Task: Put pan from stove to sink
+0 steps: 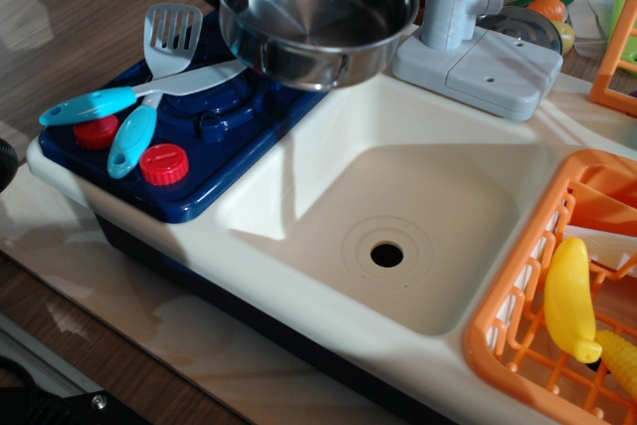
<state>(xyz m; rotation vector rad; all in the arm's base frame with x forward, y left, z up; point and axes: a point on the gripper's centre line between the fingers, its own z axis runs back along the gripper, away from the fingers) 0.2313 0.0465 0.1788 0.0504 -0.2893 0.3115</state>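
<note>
Brown wood shows on the desk (70,17) under a toy kitchen. On it sits the dark blue stove (214,136) with two red knobs (163,163) and a blue-handled spatula and knife. The shiny pan (317,12) is up in the air, over the stove's right edge and the far left corner of the white sink (398,216). Something dark sits behind the pan at the top. I cannot tell if the tool is spread or pinching. An orange rack (518,325) holds a yellow banana (569,301).
</note>
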